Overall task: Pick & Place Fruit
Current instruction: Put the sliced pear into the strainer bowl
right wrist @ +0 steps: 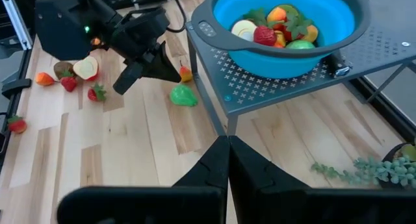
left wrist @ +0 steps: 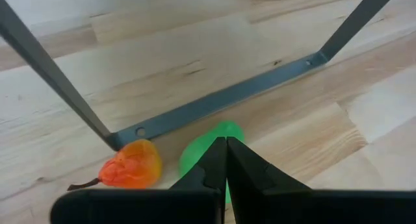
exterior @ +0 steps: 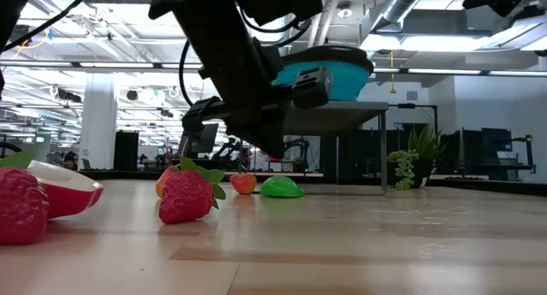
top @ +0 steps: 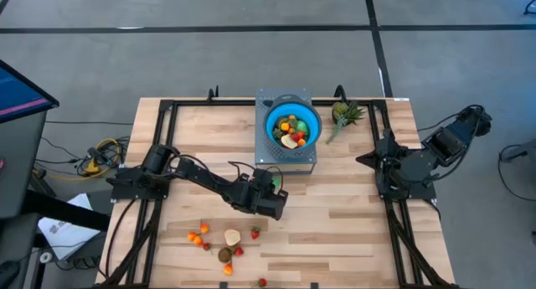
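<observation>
Up on the grey perforated metal stand [right wrist: 273, 81] sits the blue bowl [right wrist: 286, 29], holding a heap of toy fruits: a red strawberry [right wrist: 264, 34], a pale apple slice [right wrist: 244, 28], and orange and green pieces. Just beside the stand's foot on the wooden table [top: 352, 222] lie a bright green toy fruit [right wrist: 183, 96] and a small orange one [left wrist: 130, 165], near each other but apart. More fruit lies scattered near the table's front edge: a cut apple half [top: 232, 236], a brown piece [top: 224, 255], strawberries [top: 255, 233] and small orange pieces [top: 196, 237]. The left gripper [top: 273, 207] hangs low just above the green fruit, its fingers pressed together and holding nothing. The right gripper [right wrist: 227, 160], jaws also together, waits at the table's right side. A spiky green-leaved potted plant stands right of the stand.
</observation>
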You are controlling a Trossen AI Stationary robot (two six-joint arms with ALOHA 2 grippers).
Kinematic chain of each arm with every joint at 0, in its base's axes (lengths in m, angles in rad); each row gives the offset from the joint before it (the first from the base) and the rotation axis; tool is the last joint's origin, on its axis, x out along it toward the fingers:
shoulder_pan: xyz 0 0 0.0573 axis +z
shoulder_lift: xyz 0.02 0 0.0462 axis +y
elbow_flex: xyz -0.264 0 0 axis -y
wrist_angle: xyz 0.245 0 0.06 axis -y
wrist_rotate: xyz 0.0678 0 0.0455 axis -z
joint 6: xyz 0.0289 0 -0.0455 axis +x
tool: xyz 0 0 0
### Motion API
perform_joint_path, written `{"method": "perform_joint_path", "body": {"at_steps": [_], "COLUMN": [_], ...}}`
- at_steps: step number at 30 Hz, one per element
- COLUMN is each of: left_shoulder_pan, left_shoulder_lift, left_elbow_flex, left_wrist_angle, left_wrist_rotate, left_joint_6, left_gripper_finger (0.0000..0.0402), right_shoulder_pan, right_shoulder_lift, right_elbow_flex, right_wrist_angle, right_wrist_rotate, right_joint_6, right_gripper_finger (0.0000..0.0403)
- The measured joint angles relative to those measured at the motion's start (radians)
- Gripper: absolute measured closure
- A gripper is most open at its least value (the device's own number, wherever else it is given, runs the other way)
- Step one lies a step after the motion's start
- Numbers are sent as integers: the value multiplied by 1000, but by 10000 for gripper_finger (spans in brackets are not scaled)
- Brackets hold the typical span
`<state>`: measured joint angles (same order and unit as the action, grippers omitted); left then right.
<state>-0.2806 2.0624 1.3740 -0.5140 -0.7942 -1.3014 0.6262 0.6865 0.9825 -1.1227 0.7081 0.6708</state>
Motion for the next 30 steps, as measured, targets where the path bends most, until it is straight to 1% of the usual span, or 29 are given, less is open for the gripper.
{"method": "perform_joint_path", "body": {"at_steps": [14,26,30], "left_shoulder_pan": [2,2,2], "left_shoulder_lift": [33,33,33], "left_elbow_flex": [-2,-2,-21], "left_wrist_angle": [11,13,29], "left_wrist_rotate": [40,49,43], "left_joint_6": [14,40,40], "left_gripper_finger": [401,401,401], "right_shoulder_pan": [0,0,0], "right_shoulder_lift": [0,0,0], "right_elbow_flex": [0,0,0], "right_wrist_angle": [0,1,1], "right_wrist_rotate": [4,8,12], "right_joint_6": [0,1,2], "right_gripper_finger": [403,403,403]}}
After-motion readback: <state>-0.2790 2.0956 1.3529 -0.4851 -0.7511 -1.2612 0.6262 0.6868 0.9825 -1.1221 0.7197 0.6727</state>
